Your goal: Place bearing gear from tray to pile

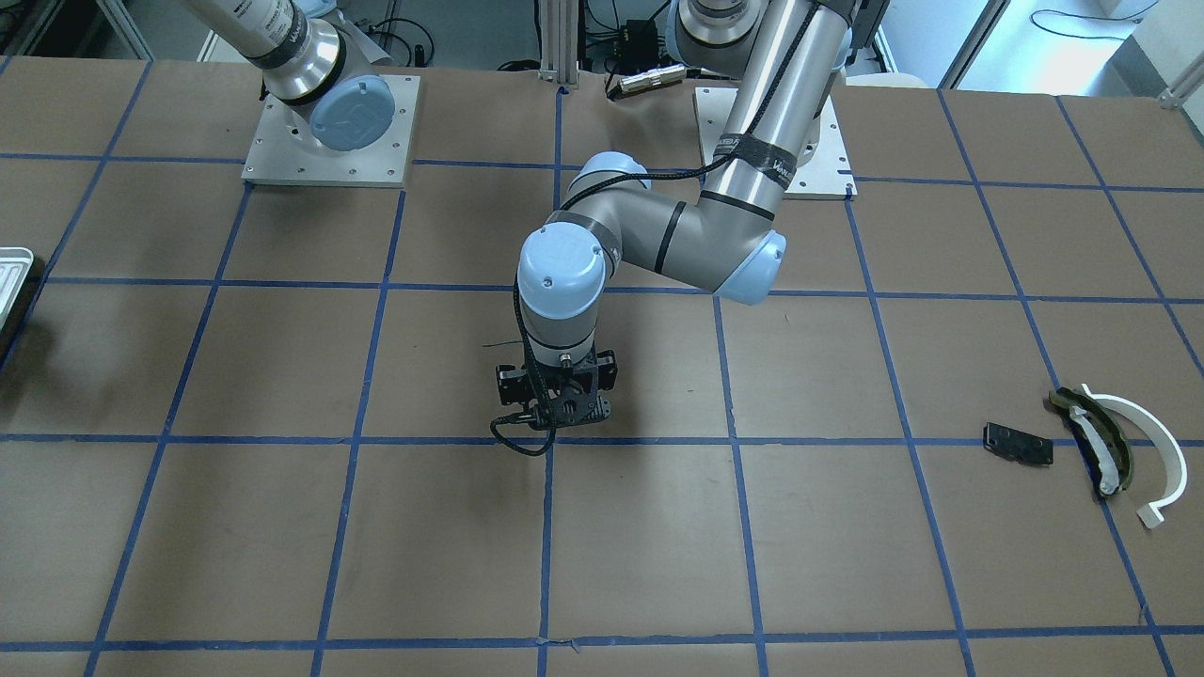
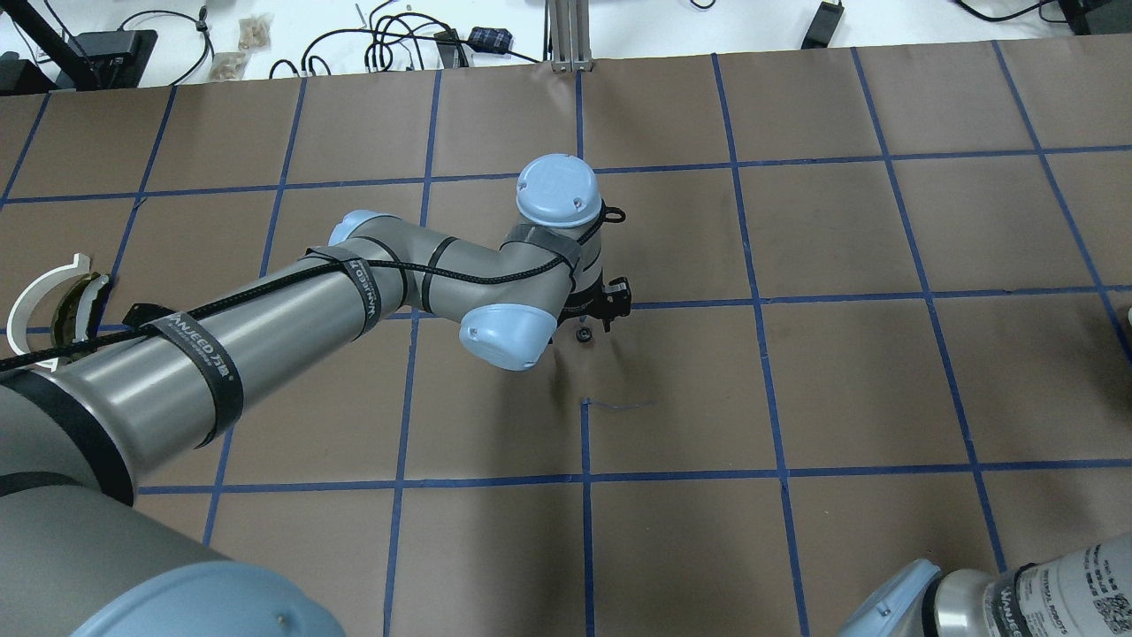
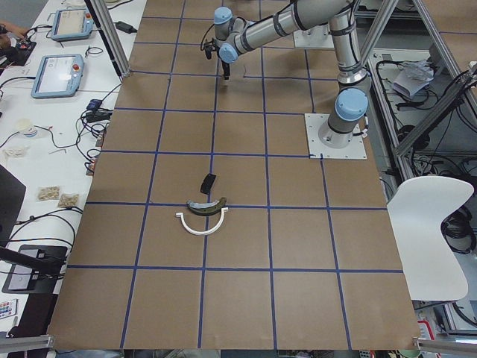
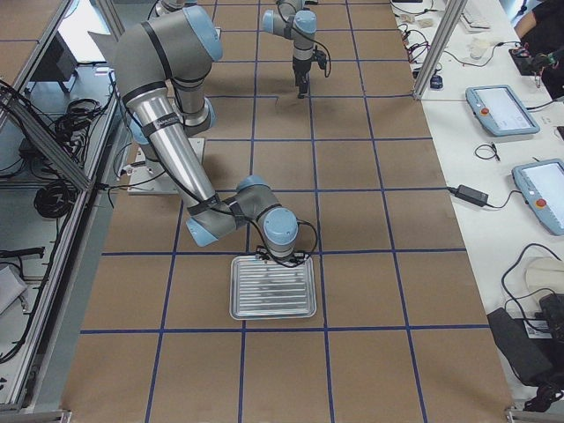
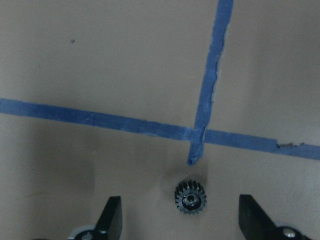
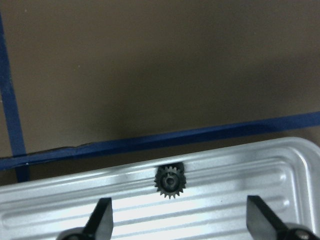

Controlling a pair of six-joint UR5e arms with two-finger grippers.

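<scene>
**Both released, a gear under each**

My left end effector [image 5: 180, 222] hangs spread over a small dark toothed gear [image 5: 190, 197] on the brown paper counter [image 1: 282, 517], well apart from the pile of curved parts [image 1: 1096, 442]. My right end effector [image 6: 179, 220] brackets a second gear [image 6: 170, 181] on the ribbed silvery tray [image 6: 250, 170].

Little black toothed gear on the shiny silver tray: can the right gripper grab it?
Probably yes: the right gripper is open above the black toothed gear, fingers either side, nothing in between.

Bright, even room light throws soft shadows under the left arm [image 2: 265, 327]. Wrist views are dimmer, slightly blurred; glare streaks the tray [image 6: 250, 170].
</scene>
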